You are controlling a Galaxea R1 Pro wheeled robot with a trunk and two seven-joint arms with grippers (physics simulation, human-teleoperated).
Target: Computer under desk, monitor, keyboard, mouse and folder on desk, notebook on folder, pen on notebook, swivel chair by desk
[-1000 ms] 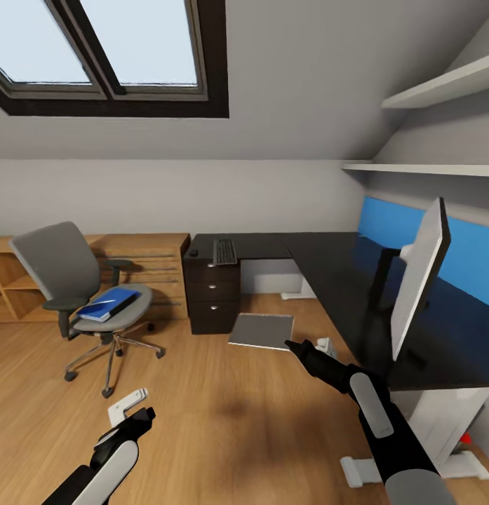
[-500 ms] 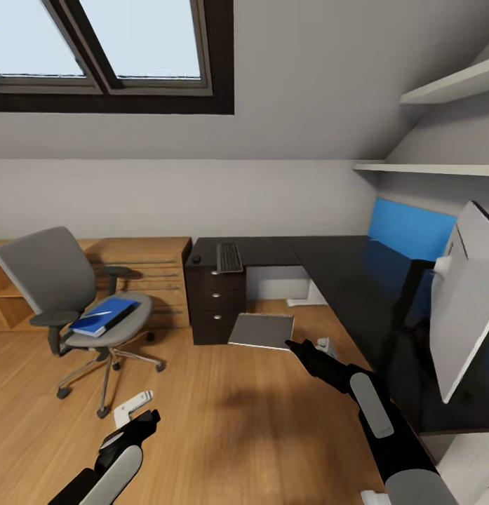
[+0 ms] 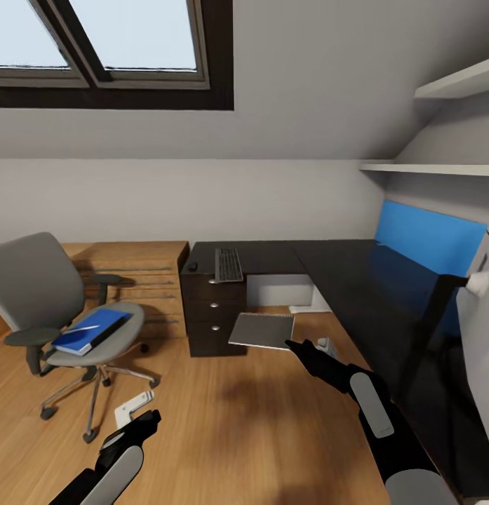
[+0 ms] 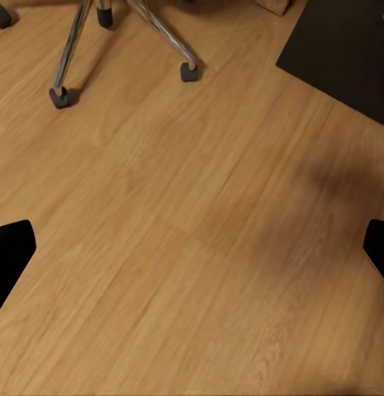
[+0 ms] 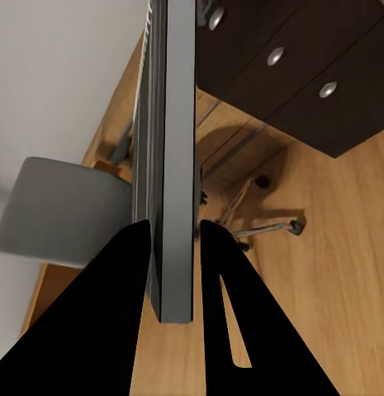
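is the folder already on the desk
No, the folder lies on the seat of the swivel chair, apart from the desk.

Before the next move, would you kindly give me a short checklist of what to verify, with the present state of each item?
1. Right claw grips the notebook: ok, shut on its edge.
2. Left claw free: ok, open above the floor.
3. Folder on the desk, ready to take the notebook: not ok, it lies on the swivel chair seat.
4. Pen clear of the folder: not ok, it lies on top of it.
5. Keyboard and mouse on the desk: ok, side by side.
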